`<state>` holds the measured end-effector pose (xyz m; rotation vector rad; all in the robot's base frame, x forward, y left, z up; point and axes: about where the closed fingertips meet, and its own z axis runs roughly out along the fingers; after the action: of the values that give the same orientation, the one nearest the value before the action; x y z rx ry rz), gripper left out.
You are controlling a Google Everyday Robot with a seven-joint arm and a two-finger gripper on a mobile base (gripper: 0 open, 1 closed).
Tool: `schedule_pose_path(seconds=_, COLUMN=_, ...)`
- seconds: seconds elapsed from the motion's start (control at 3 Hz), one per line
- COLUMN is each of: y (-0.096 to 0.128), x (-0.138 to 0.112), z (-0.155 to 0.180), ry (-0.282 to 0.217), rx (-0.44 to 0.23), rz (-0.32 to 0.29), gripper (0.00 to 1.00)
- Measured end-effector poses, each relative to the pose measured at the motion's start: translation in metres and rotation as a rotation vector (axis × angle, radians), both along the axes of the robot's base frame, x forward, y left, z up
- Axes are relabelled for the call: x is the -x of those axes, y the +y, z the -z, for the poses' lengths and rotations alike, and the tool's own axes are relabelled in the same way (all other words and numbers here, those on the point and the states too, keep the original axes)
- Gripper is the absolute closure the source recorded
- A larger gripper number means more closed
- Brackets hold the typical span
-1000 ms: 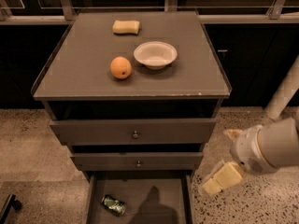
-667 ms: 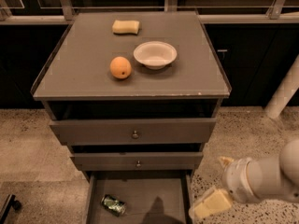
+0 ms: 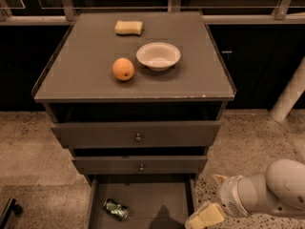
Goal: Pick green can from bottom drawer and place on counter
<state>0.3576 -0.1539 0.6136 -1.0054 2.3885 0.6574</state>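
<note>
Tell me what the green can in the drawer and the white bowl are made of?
The green can looks like shiny metal: it glints. The white bowl looks like matte plastic or paper, hard to tell; its rim is thin. The end effector hangs open beside the bottom drawer.

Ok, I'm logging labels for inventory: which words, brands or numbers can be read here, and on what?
No text can be read anywhere.
Small shiny green metal can in the grey-brown bottom drawer: mottled pattern only, any print too small to read.
Flat grey counter, round orange, white bowl, yellow sponge: no text.
Pale two-finger gripper, low at the right beside the drawer: no markings.
</note>
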Motion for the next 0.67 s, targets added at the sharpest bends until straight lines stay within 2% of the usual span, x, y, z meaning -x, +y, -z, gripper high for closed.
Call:
schedule_pose_path(seconds=0.33, y=0.009, x=-0.003, z=0.010, ry=-0.016, rx=-0.010, rz=-0.040, gripper=0.00)
schedule_pose_path(seconds=0.67, y=0.030, x=-0.029, z=0.026, ry=-0.098, rx=-0.087, rz=-0.108, gripper=0.00)
